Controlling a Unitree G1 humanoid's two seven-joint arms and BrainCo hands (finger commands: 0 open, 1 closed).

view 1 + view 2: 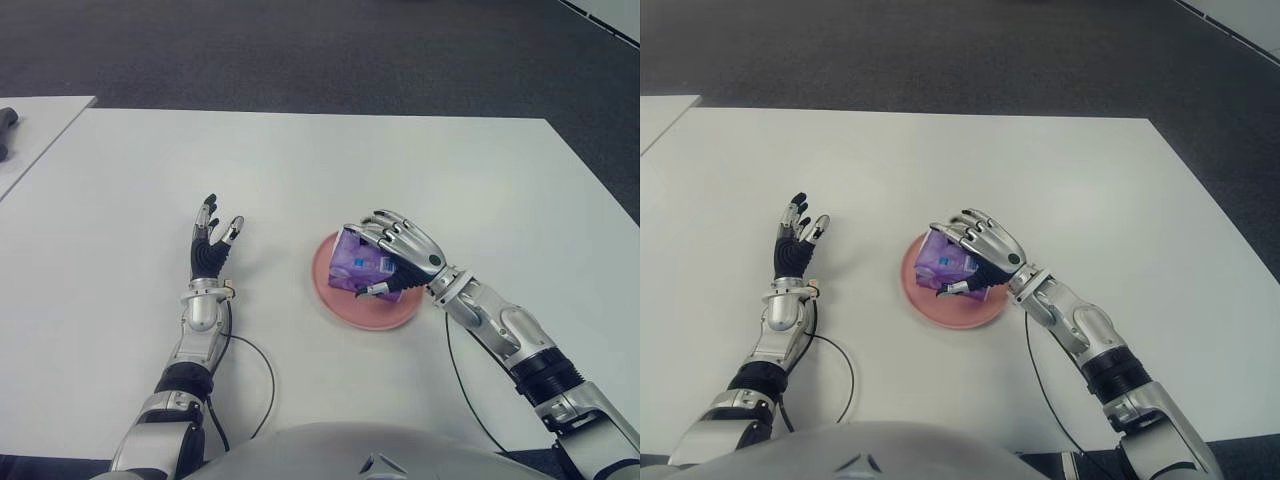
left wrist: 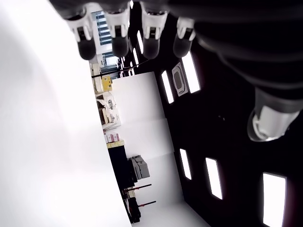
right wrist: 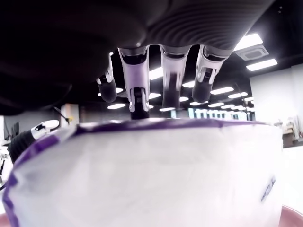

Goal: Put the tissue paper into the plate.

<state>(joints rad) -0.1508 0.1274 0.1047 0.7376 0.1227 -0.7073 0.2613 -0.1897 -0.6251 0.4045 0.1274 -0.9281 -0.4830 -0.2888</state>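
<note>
Left eye view shows the right hand (image 1: 395,255) wrapped over a purple tissue pack (image 1: 362,262), fingers draped across its top and the thumb tucked under the near side, with the pack sitting over the pink plate (image 1: 345,295) on the white table (image 1: 420,170). Whether the pack already rests on the plate or hangs just above it I cannot tell. The right wrist view, close up, has the fingers (image 3: 135,90) curled along the far top edge of the pack's white, purple-trimmed face. It looks like a soft plastic-wrapped bundle: probably light, squashy under pressure, and its film likely a little slick, so a broad hold across the top and sides, as here, suits it better than a pinch at one corner; dropping it should do no harm. The left hand (image 1: 212,245) shows well to the left of the plate, fingers spread and pointing away from the robot, holding nothing. By count: one tissue pack, one plate, two tables, two hands, and a dark object (image 1: 6,125) at the far left edge.
</note>
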